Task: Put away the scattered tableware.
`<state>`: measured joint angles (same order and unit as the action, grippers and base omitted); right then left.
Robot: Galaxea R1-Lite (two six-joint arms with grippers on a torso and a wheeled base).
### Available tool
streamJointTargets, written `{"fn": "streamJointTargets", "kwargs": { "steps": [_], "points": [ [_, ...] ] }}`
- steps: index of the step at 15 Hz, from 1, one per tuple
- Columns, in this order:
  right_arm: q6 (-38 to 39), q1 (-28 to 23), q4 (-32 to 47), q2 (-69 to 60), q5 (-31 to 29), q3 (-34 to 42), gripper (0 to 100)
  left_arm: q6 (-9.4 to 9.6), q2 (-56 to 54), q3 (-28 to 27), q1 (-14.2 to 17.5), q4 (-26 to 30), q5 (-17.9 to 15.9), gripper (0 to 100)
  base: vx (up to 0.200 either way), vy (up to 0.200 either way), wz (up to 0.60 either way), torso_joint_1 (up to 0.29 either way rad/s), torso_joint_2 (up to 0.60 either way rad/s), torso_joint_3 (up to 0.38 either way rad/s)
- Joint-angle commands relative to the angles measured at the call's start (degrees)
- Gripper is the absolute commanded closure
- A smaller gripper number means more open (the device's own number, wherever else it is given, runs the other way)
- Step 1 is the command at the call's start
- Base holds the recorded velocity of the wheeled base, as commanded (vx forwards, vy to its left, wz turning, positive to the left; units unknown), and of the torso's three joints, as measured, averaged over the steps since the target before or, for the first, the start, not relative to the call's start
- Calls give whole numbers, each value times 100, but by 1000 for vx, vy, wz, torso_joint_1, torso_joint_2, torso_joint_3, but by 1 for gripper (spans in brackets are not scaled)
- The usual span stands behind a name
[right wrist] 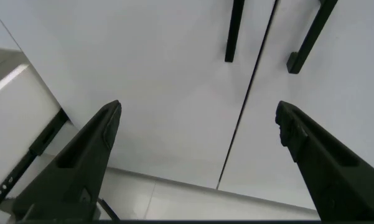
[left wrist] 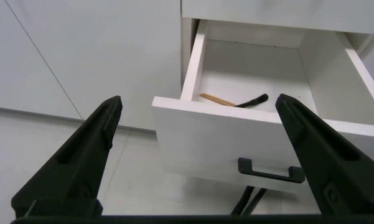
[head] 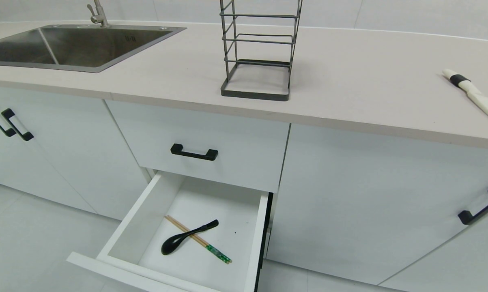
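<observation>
Leftmost, a steel sink (head: 77, 44) with its faucet (head: 99, 14) is set into the pale countertop (head: 349, 81), and 2 black door handles (head: 20, 127) are seen on the cabinet below it. The left gripper (left wrist: 199, 102) is held low in front of the open drawer (left wrist: 218, 143), apart from it. Its 2 fingers (left wrist: 87, 149) are spread wide, with nothing between them. A black pull handle (left wrist: 271, 171) is fixed to the drawer's front panel.

Inside the drawer, a black spoon (head: 179, 241) is laid on the white floor, and its handle is crossed by a pair of wooden chopsticks (head: 199, 240) with green ends. Above, a second drawer is shut, with its own black handle (head: 194, 153).

On the countertop over these drawers, a dark wire rack (head: 260, 52) is stood upright. Far to the right, a white utensil with a black band (head: 475, 97) is laid near the counter's front edge.

The right gripper (right wrist: 199, 107) is held before closed white cabinet doors (right wrist: 174, 93) bearing 2 black handles (right wrist: 233, 31). Its fingers are likewise parted, and nothing is held.
</observation>
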<state>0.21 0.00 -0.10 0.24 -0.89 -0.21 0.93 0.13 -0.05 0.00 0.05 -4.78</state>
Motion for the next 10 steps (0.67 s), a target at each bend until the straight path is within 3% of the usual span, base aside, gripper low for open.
{"fn": "streamJointTargets", "kwargs": {
  "steps": [1, 3, 4, 5, 6, 10],
  "points": [
    [6, 0, 1, 2, -8, 12, 0, 39, 4, -4, 0, -5, -32, 0, 0, 0, 0, 0, 0, 0],
    [14, 0, 1, 2, -8, 12, 0, 136, 4, -4, 0, -110, -216, 0, 0, 0, 0, 0, 0, 0],
    [14, 0, 1, 2, -8, 12, 0, 39, 4, -232, 0, -532, -216, 0, 0, 0, 0, 0, 0, 0],
    [14, 0, 1, 2, -8, 12, 0, 4, 215, -892, 0, -1174, -243, 0, 0, 0, 0, 0, 0, 0],
    [14, 0, 1, 2, -8, 12, 0, 118, 918, -1516, 88, -1235, -480, 0, 0, 0, 0, 0, 0, 0],
    [14, 0, 1, 2, -8, 12, 0, 153, 2676, -1920, -70, -1042, -1385, 0, 0, 0, 0, 0, 0, 0]
  ]
}}
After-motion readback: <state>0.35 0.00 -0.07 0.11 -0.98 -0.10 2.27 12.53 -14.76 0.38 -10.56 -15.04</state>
